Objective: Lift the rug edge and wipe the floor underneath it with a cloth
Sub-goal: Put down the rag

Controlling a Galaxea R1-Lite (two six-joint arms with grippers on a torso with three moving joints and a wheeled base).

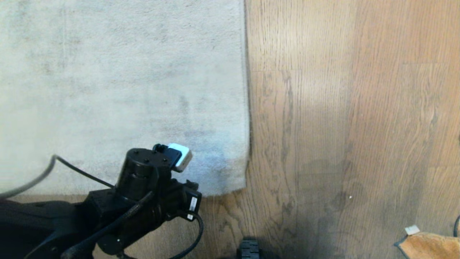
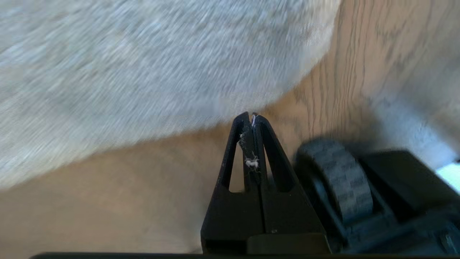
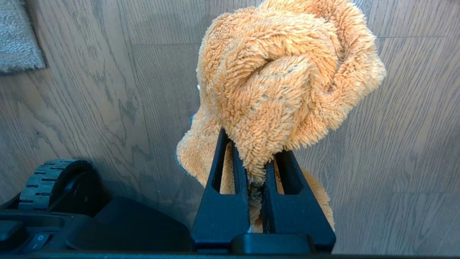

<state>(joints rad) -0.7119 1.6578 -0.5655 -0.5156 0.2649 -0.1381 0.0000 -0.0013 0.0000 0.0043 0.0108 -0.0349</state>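
Note:
The pale grey rug lies flat at the left, its rug edge running straight down to a square corner. The floor of brown wooden planks lies bare to the right of it. My left gripper is shut and empty, with white lint stuck to its fingers, and hangs over the floor just short of the rug corner. In the head view only the left arm's wrist shows. My right gripper is shut on the fluffy orange cloth, bunched above the planks; the cloth peeks in at the lower right.
A black treaded wheel of my base sits beside the left gripper, and another wheel shows near the right gripper. A grey cable trails over the rug at the far left. Bare planks stretch to the right of the rug.

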